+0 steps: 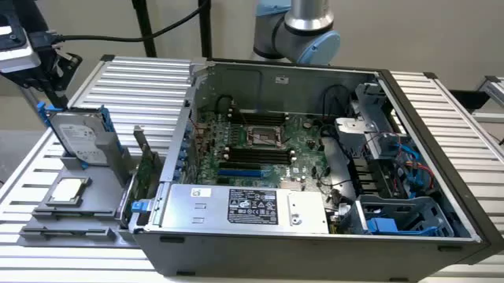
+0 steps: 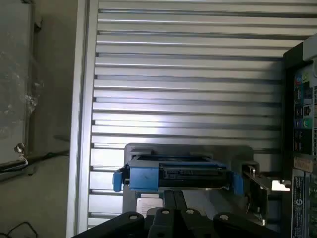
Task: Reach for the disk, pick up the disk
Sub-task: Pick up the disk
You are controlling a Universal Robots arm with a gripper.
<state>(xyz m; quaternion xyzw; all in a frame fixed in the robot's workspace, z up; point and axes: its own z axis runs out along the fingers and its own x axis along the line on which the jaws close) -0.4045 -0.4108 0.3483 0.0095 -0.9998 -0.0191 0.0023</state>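
Observation:
The disk (image 1: 79, 137) stands upright in a grey holder (image 1: 118, 154) at the exterior view's left, its white label facing the camera and its blue carrier frame along the edges. My gripper (image 1: 54, 97) hangs just above the disk's top far corner, apart from it. In the wrist view the disk (image 2: 190, 173) shows edge-on with blue frame ends on both sides. The gripper (image 2: 174, 193) sits directly over that top edge, and its two dark fingers (image 2: 169, 201) are pressed together with nothing between them.
A small square silver chip (image 1: 68, 188) lies on a grey tray in front of the holder. A green card (image 1: 146, 166) stands beside the holder. The open computer case (image 1: 441, 177) with its silver box (image 1: 252, 206) takes up the middle and right of the slatted metal table (image 1: 141, 82).

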